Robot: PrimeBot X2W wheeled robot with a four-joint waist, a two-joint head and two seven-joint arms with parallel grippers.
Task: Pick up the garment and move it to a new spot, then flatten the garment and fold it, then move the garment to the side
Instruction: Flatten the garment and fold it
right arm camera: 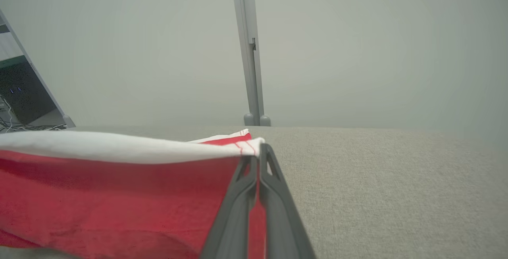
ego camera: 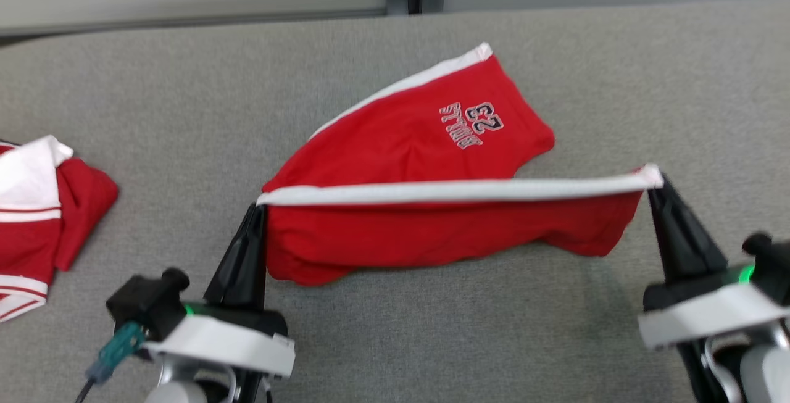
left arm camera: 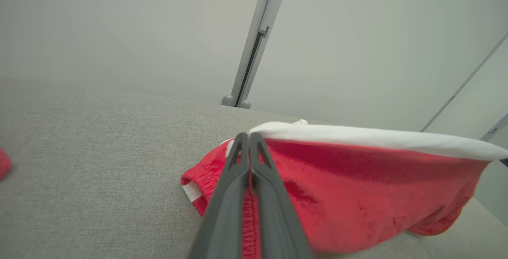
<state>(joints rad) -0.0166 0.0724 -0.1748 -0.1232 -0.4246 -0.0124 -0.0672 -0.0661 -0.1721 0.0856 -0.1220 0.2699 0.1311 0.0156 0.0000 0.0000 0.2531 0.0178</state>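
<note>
Grey table (ego camera: 432,341): garment (ego camera: 432,236) taut between tools (ego camera: 260,208) (ego camera: 654,179) (both clamped).

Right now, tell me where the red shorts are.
In the head view the red shorts lie mid grey surface, white band stretched between the left pincer and the right pincer, right of a red-and-white garment.

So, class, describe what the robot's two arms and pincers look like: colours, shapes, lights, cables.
The left pincer and right pincer each have two long, dark grey fingers tapering to a point, with slotted cut-outs near the tips. Each sits on a black base above a white wrist band, with a green light. A teal plug with a dark cable hangs at the left wrist.
</note>
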